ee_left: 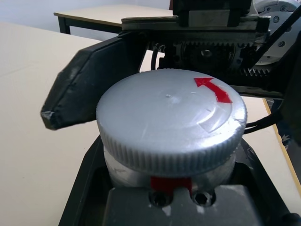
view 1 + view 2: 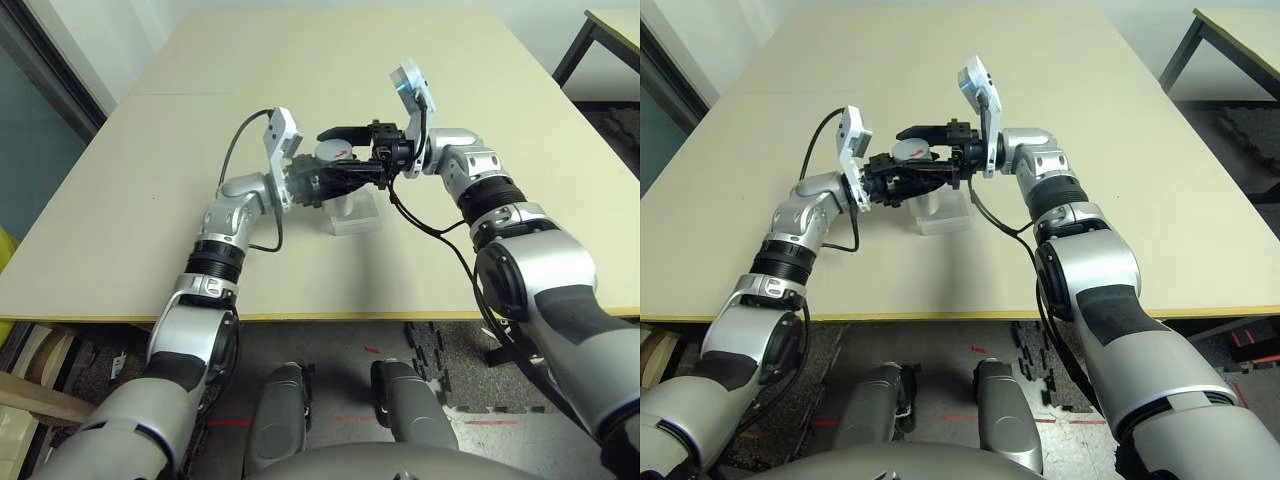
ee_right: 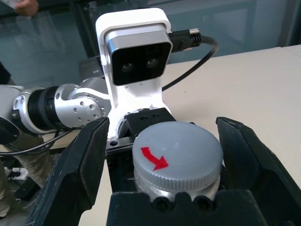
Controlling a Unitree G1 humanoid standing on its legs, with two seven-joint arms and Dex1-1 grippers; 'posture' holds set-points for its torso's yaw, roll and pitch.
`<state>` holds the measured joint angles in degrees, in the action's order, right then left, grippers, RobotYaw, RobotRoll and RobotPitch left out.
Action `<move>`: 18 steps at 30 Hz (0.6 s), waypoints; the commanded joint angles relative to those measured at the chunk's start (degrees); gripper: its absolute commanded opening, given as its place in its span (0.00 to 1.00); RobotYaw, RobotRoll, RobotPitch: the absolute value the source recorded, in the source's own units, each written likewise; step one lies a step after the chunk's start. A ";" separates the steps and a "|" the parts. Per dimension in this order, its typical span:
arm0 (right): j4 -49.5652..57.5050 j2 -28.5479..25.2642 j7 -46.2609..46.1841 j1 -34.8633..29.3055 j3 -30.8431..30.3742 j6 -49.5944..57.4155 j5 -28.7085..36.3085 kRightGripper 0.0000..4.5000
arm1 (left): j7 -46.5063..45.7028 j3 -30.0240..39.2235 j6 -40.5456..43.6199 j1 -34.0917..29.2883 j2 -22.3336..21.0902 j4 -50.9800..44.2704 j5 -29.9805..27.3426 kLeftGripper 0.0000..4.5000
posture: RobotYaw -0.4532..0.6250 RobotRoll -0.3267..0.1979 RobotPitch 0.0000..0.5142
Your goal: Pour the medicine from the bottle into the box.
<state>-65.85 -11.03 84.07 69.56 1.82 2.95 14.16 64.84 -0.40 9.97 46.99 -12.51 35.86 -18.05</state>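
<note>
My left gripper (image 2: 322, 180) is shut on the silvery-white bottle (image 2: 330, 153) and holds it in the air above the table. The bottle's round grey cap (image 3: 176, 150) carries a red arrow and is on the bottle. My right gripper (image 2: 342, 153) is open, one black finger (image 3: 70, 174) on each side of the cap with a small gap to it. The clear plastic box (image 2: 355, 215) lies on the table right beneath both grippers. The medicine is hidden.
The tan table (image 2: 150, 180) stretches wide around the box, its front edge near my body. A second table (image 2: 612, 30) stands at the back right. Black cables (image 2: 235, 150) loop off both wrists. A person's hand (image 3: 23, 5) shows in the far background.
</note>
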 commanded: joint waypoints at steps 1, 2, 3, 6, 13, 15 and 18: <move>-0.47 -0.56 -1.15 0.45 0.51 -0.76 -1.08 1.00 | -0.10 -0.36 -0.28 1.05 0.10 0.37 0.29 0.60 | 0.26 0.62 0.22; -0.49 -0.62 -1.41 0.42 0.51 -0.87 -1.24 1.00 | -0.11 -0.35 -0.37 1.15 0.15 0.52 0.30 0.60 | 0.25 0.62 0.21; -0.51 -0.66 -1.59 0.41 0.52 -0.94 -1.34 1.00 | -0.11 -0.34 -0.45 1.22 0.19 0.63 0.32 0.60 | 0.25 0.62 0.21; -0.66 -0.82 -2.48 0.31 0.40 -1.48 -1.97 1.00 | -0.13 -0.38 -0.74 1.44 0.35 0.99 0.40 0.60 | 0.25 0.62 0.20; -1.15 -0.87 -4.63 0.27 0.38 -2.45 -3.08 1.00 | -0.17 -0.39 -1.03 1.58 0.50 1.09 0.42 0.60 | 0.26 0.62 0.19; -1.42 -1.00 -5.60 0.29 0.44 -2.71 -3.45 1.00 | -0.12 -0.38 -1.03 1.58 0.42 0.99 0.39 0.60 | 0.26 0.62 0.19; -1.80 -1.30 -6.48 0.25 0.46 -2.94 -3.87 1.00 | -0.06 -0.35 -1.09 1.64 0.29 1.02 0.38 0.60 | 0.26 0.62 0.18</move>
<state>-66.03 -11.73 78.65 69.56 1.94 0.59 11.26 64.67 -0.53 9.51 47.54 -12.21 36.91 -17.93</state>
